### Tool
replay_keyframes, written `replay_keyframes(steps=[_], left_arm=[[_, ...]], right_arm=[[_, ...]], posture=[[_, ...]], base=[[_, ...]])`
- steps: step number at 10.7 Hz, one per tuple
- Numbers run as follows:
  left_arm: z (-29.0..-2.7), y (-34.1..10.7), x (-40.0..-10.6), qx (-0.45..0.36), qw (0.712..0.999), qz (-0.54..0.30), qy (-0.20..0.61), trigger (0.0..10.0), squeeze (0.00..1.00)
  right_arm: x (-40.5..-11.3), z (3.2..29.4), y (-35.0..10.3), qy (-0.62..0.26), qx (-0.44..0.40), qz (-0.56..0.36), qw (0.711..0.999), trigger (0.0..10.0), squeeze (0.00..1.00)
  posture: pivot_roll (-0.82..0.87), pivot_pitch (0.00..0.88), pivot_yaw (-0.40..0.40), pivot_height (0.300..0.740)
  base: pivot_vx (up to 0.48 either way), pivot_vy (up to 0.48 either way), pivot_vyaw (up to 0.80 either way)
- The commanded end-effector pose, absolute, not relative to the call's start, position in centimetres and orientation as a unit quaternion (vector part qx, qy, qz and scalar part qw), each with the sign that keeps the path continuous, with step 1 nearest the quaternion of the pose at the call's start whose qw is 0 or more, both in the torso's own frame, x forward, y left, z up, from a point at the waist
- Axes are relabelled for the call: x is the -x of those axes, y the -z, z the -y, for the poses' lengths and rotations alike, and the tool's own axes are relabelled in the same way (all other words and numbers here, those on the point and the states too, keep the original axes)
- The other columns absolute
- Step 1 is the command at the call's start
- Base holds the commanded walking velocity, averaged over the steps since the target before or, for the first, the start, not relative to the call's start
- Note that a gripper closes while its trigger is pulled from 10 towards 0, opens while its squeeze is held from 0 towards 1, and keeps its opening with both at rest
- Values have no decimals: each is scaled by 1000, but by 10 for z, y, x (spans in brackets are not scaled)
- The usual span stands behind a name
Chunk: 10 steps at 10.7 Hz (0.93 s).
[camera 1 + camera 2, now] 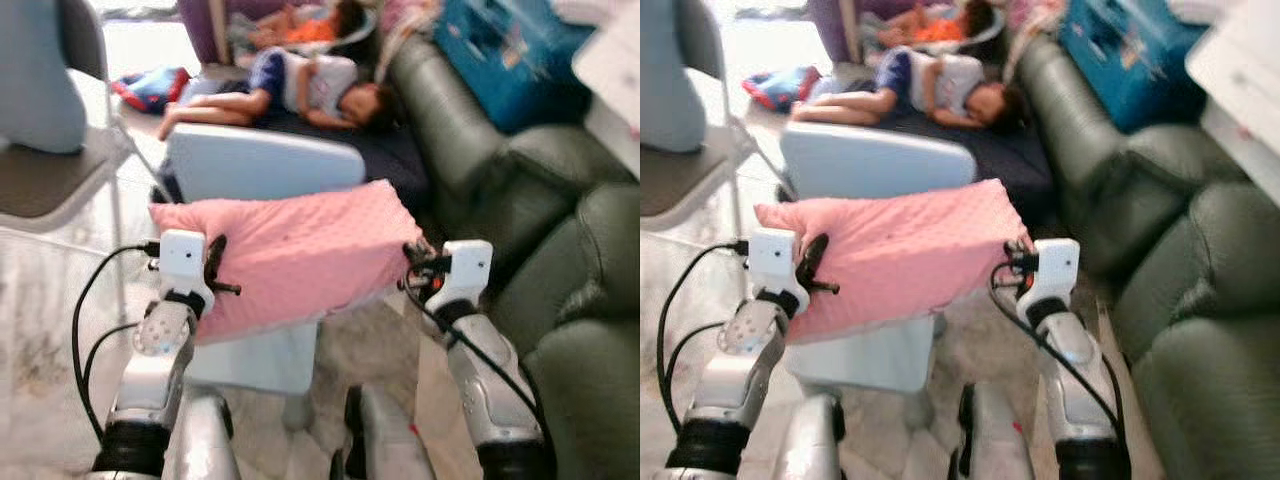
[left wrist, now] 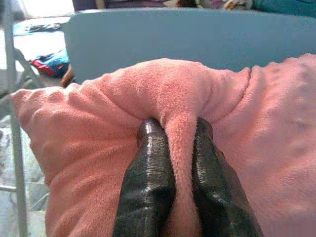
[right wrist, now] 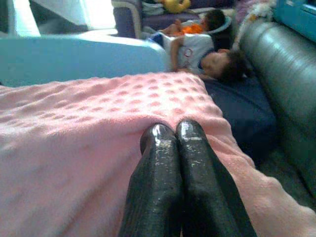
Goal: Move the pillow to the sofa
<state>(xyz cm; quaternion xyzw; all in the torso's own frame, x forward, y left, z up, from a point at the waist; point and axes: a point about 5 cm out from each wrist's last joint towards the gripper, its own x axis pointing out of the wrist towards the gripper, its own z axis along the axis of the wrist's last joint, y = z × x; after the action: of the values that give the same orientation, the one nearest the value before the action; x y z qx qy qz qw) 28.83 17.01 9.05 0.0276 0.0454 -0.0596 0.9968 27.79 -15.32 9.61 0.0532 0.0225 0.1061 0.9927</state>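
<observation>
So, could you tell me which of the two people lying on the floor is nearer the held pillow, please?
The person in the white-and-blue top, lying just beyond the light blue chair; the one in orange is farther back. Both grippers, left and right, hold the pink pillow.

Both arms raised forward, forearms angled up, wrists at same height. Left gripper (image 1: pixel 213 268) at 8 o'clock, fingers (image 2: pixel 148 182) pinched tight on a pillow (image 1: pixel 295 255) fold. Right gripper (image 1: pixel 415 262) at 4 o'clock, fingers (image 3: pixel 155 182) pressed together at pillow edge.
</observation>
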Motion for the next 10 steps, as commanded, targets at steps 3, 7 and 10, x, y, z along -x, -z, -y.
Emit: replay_keyframes(steps=[3,7,10], left_arm=[[-168,-93,-292,-33,997,-42,60,10000,0],[-164,-91,-292,-33,997,-43,60,10000,0],[-167,-88,-292,-38,997,-54,48,10000,0]], right_arm=[[-280,158,-100,-99,-46,-14,994,10000,0],[-279,159,-98,-96,-41,-17,994,10000,0],[-279,157,-92,-101,-42,-27,994,10000,0]], posture=[[-17,0,-77,723],[-25,0,-76,740],[-5,0,-85,740]], base=[[0,0,0],[0,0,0],[0,0,0]])
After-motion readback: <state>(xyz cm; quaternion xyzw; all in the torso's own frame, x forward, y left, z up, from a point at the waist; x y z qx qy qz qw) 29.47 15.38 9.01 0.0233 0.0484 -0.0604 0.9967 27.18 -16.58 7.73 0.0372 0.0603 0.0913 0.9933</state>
